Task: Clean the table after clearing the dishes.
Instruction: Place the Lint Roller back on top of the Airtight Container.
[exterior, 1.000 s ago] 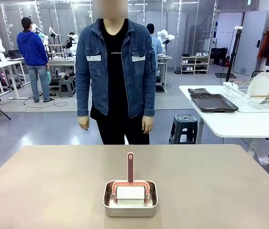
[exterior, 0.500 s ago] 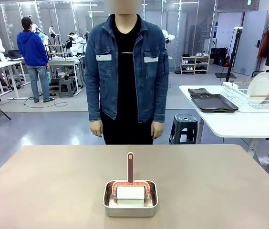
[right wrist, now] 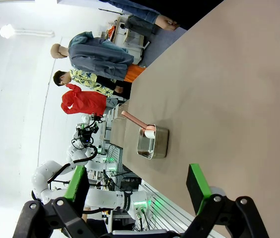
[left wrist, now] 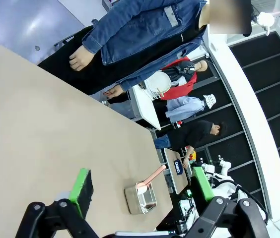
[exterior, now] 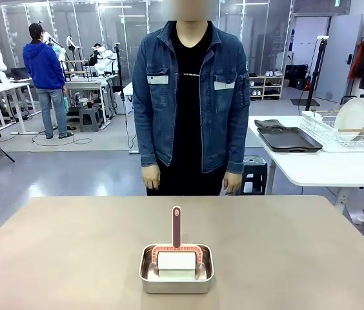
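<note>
Both pincers, left pincer [left wrist: 141, 191] and right pincer [right wrist: 139, 186], gape apart above the table [exterior: 72, 252]; steel pan [exterior: 176, 276] mid-table.

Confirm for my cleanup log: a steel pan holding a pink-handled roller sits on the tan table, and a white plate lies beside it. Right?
Not quite. The front view shows no plate on the table; the steel pan with its pink-handled roller stands alone there.

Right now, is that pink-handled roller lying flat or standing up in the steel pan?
Standing up: the white roller sits inside the rectangular steel pan with its pink handle slanting upward.
</note>
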Robot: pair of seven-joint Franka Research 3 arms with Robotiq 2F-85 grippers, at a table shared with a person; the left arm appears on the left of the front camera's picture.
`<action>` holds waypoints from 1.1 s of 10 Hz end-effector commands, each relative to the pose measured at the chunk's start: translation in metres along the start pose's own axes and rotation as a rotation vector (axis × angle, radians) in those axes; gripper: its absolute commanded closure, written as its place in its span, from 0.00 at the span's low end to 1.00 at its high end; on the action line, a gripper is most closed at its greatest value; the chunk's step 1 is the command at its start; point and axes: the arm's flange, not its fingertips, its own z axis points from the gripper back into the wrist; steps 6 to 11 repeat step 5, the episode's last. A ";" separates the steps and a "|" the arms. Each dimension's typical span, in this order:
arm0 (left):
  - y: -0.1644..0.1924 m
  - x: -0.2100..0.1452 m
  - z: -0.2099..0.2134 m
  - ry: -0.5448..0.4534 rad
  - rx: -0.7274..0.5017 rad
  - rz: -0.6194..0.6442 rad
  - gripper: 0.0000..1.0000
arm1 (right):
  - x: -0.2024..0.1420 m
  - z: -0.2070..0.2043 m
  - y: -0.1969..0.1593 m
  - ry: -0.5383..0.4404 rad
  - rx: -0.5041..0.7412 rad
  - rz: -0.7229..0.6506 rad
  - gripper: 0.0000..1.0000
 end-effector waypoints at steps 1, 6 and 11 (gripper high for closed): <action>-0.005 -0.002 0.004 -0.002 -0.011 0.017 0.00 | 0.000 0.000 0.003 -0.004 0.006 0.007 0.00; -0.005 -0.002 0.004 -0.002 -0.011 0.017 0.00 | 0.000 0.000 0.003 -0.004 0.006 0.007 0.00; -0.005 -0.002 0.004 -0.002 -0.011 0.017 0.00 | 0.000 0.000 0.003 -0.004 0.006 0.007 0.00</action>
